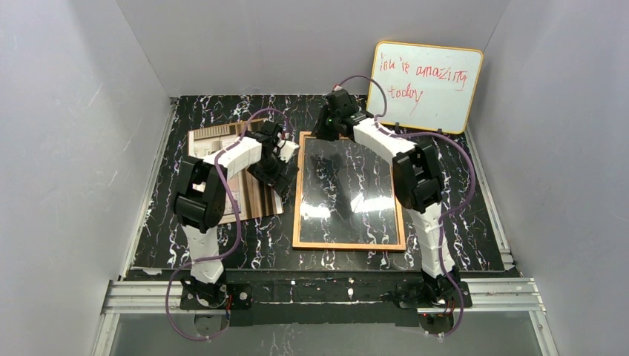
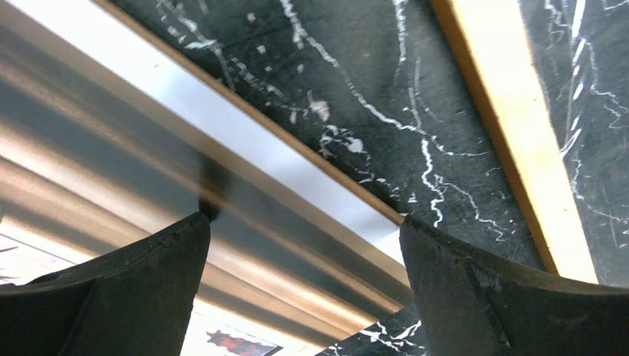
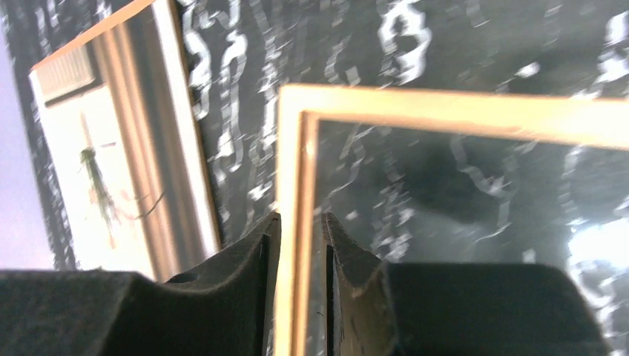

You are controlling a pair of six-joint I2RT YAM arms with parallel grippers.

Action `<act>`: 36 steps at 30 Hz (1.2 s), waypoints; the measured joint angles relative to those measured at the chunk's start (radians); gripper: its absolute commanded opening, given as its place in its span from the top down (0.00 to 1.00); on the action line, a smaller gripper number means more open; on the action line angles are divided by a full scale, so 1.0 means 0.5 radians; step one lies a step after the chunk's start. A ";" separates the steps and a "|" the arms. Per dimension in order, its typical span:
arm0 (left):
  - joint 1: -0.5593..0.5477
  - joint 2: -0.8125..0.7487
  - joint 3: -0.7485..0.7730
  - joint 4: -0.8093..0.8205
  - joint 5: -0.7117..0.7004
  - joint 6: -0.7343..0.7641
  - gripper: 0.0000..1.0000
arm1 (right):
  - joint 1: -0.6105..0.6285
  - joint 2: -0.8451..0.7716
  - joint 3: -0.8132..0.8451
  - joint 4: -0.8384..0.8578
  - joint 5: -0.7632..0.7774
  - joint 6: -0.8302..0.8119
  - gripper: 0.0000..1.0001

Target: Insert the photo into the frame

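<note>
- The frame (image 1: 347,244) lies flat in the middle of the black table (image 1: 222,245). You can see the table through its glass.
- The photo (image 1: 256,196) lies flat at 9 o'clock from the frame, just beside it.
- The left gripper (image 2: 303,221) is at the photo's 3 o'clock edge. Its fingers are wide apart and hold nothing.
- The right gripper (image 3: 300,216) is at the frame's 11 o'clock corner. Its fingers are closing over the wooden edge there.
- A whiteboard (image 1: 426,85) with red writing leans on the back wall at 1 o'clock.
</note>
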 measured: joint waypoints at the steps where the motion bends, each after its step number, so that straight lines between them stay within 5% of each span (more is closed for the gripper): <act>1: 0.016 0.001 0.006 -0.008 0.011 -0.003 0.02 | 0.039 -0.037 -0.021 0.012 0.001 0.002 0.68; 13: 0.246 0.002 0.064 -0.060 0.063 -0.002 0.02 | 0.273 -0.184 -0.374 0.054 0.023 0.146 0.82; 36: 0.249 0.002 0.064 -0.076 0.060 0.039 0.02 | 0.301 -0.133 -0.469 -0.047 0.181 0.184 0.84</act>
